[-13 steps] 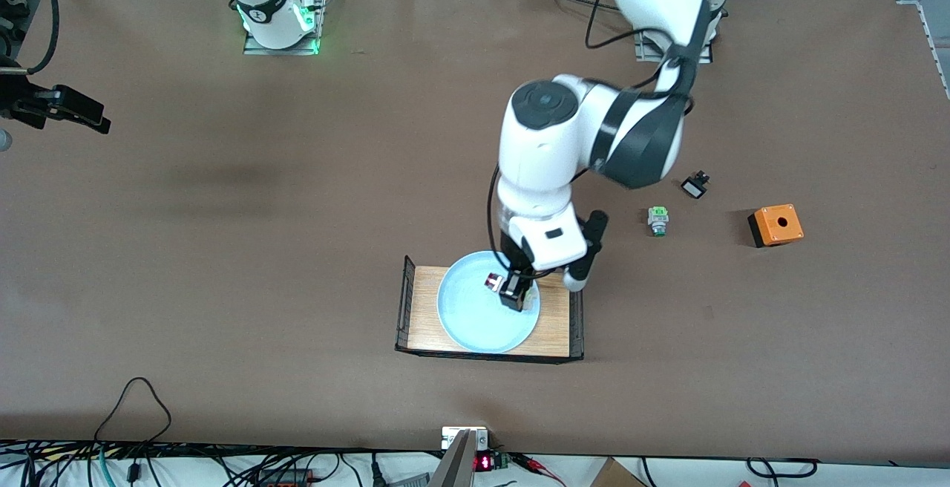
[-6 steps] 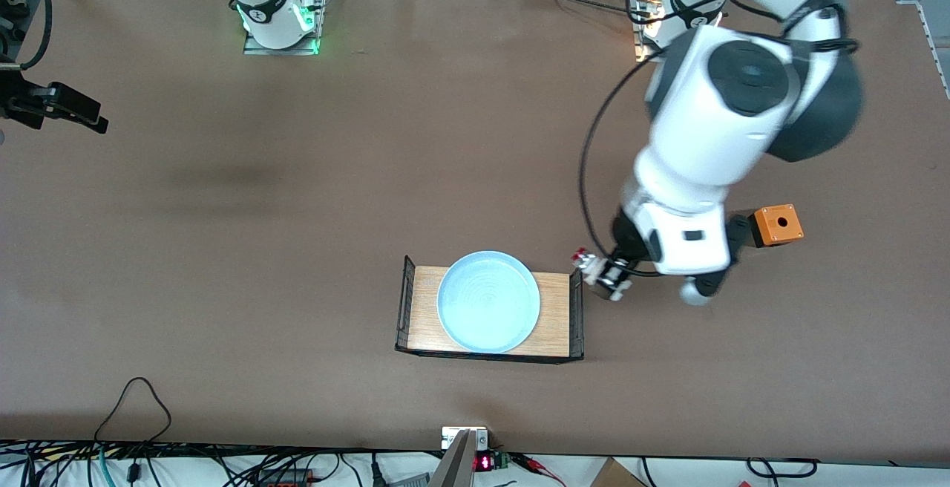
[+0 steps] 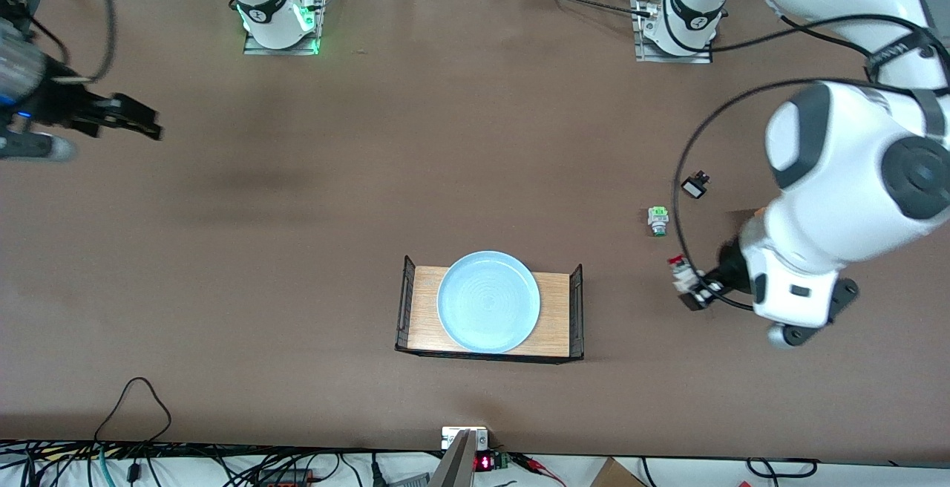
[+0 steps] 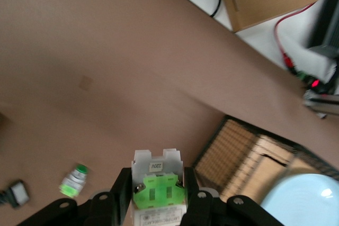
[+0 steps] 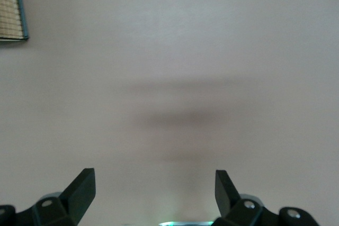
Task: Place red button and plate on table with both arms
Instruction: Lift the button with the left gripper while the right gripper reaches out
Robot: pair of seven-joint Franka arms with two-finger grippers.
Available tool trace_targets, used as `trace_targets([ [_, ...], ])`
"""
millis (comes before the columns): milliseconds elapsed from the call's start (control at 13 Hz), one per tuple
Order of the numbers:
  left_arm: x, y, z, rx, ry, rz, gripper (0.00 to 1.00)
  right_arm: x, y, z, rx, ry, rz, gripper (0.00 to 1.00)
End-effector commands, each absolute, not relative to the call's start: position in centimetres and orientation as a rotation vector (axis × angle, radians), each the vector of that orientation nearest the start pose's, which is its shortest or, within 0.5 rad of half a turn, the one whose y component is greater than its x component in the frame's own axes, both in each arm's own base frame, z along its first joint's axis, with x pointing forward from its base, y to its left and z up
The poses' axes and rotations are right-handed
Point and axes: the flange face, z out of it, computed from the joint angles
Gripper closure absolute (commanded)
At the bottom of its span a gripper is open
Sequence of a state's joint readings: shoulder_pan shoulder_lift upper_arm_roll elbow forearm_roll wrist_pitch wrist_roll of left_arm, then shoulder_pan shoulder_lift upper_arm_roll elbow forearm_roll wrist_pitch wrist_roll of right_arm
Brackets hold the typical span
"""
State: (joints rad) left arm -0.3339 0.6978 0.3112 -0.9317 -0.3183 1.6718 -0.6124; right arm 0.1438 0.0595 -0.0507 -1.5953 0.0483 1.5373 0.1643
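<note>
My left gripper is shut on the red button and holds it over bare table, between the tray and the left arm's end. In the left wrist view the button shows its green block and white body between my fingers. The light blue plate lies on the wooden tray; it also shows in the left wrist view. My right gripper is open and empty over bare table at the right arm's end; it also shows in the right wrist view.
A green-white part and a small black piece lie on the table near my left gripper. The left arm's white body covers the table beside them. Cables run along the table's front edge.
My left arm has carried the red button from the plate out over the table toward its own end. My right gripper has moved a little toward the table's middle.
</note>
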Motion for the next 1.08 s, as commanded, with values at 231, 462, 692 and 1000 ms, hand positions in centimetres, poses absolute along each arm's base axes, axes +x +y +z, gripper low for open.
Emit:
trace_targets([
  [231,72.9,-2.7,40.3,-3.285,-0.483,0.156,0.98,58.2,16.5,54.7,-3.056,0.110,0.098,0.00],
  [462,71.8,-0.3,33.2,-3.289,-0.346,0.149,0.98,58.8,21.9,52.2,-3.045,0.149,0.031,0.00],
  [692,70.7,1.2,28.4,-3.283,-0.220,0.132,0.98,58.4,27.1,50.3,-3.010,0.389,-0.005,0.00],
  [1000,70.1,3.1,23.7,-3.265,-0.102,0.134,0.96,57.9,32.8,47.9,-2.894,0.756,-0.057,0.00],
])
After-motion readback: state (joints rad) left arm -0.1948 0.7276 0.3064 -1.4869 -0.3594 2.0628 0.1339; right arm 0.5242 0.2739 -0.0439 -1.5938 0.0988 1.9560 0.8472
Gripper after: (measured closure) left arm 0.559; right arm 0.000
